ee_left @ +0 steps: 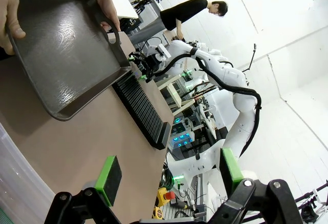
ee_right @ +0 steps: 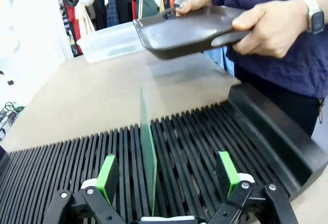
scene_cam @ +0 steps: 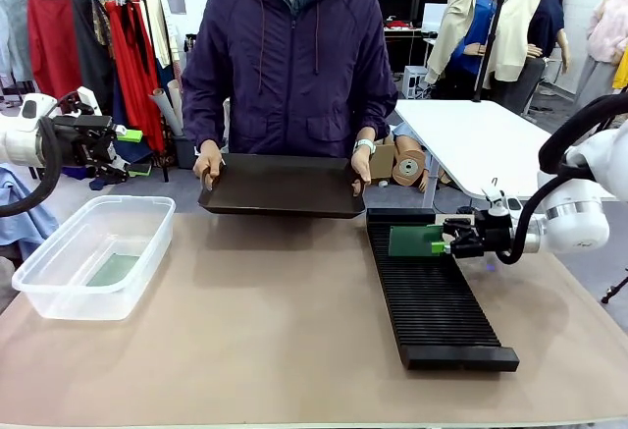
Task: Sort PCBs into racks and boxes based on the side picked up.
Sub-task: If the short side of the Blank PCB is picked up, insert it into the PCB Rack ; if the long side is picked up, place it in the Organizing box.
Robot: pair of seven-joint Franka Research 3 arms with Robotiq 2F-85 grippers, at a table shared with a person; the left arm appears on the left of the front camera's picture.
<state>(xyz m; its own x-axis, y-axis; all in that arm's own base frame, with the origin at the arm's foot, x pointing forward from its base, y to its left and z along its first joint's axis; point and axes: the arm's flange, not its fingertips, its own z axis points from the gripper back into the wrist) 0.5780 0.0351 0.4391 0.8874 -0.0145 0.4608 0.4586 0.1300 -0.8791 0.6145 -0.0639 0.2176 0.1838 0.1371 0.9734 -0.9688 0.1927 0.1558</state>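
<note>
The long black rack (scene_cam: 432, 292) lies on the right half of the brown table (scene_cam: 275, 331), with one short end close to the near edge and the other by the far edge. The right gripper (scene_cam: 453, 242) hangs over the far part of the rack. A green PCB (ee_right: 148, 152) stands on its edge in a slot there. In the right wrist view the green pads (ee_right: 107, 178) sit wide apart on both sides of the board and do not touch it. Most slots near the board look free. The clear box (scene_cam: 93, 255) sits by the left edge of the table, and another PCB (scene_cam: 111, 270) lies flat on its floor. The left gripper (scene_cam: 123, 136) is up high, off the table's left side, above and behind the box. Its fingers (ee_left: 108, 180) are spread wide with nothing in between. The person stands at the far side and holds a flat black tray (scene_cam: 285, 186) in both hands (scene_cam: 207, 165), lifted and tipped just over the far edge. The wide middle of the table, between box and rack, is bare. I can see no words or labels that can be read.
</note>
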